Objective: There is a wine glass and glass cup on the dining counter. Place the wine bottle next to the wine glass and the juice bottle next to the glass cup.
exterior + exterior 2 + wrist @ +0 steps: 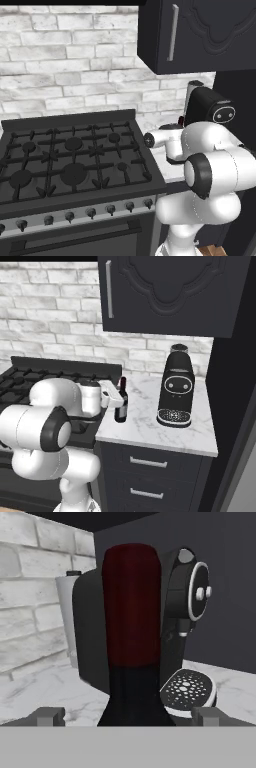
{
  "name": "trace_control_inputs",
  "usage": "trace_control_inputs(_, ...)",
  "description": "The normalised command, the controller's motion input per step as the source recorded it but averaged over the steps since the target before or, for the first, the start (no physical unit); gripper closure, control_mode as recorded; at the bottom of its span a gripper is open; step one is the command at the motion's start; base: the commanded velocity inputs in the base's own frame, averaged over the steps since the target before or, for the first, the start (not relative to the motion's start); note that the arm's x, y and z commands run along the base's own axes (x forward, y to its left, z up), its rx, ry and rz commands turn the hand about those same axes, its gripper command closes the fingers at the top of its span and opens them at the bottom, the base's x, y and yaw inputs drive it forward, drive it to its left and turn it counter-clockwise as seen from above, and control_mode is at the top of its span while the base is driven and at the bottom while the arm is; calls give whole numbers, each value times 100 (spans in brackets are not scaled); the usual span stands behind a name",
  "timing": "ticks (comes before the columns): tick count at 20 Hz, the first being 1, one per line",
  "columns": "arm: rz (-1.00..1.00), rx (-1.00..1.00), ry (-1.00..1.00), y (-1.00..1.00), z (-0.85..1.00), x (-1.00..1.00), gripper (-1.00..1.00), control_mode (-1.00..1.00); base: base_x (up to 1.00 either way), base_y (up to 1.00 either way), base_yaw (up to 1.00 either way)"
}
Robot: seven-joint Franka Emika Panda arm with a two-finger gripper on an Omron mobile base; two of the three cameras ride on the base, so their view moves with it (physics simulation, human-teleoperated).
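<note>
Wine bottle (120, 401) upright on marble tabletop (150, 426), open end effector (127, 716) flanking its neck, coffee machine (176, 388) beside it

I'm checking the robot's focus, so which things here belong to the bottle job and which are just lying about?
Job: wine bottle, on the small marble worktop; open end effector, fingertips either side of its neck.
Lying about: coffee machine, stove, wall cabinet.

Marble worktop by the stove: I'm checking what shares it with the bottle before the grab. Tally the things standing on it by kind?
Wine bottle: 1
Coffee machine: 1
Total: 2, both on the marble worktop; the open gripper is at the bottle's neck.
</note>
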Motion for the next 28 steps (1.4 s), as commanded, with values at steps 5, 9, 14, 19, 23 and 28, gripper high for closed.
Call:
trace_control_inputs(5, 7, 0, 6, 1, -21, 0, 100, -100, 0, 0, 0)
trace_control_inputs(9, 7, 0, 13, 0, -25, -3, 100, -100, 0, 0, 0)
trace_control_inputs(14, 7, 0, 5, 0, -12, -2, 100, -100, 0, 0, 0)
trace_control_inputs(19, 7, 0, 0, 6, 4, -15, 100, -100, 0, 0, 0)
trace_control_inputs(23, 6, 0, -5, 20, 18, -34, 100, -100, 0, 0, 0)
trace_control_inputs(28, 4, 0, -5, 25, 26, -35, 100, -100, 0, 0, 0)
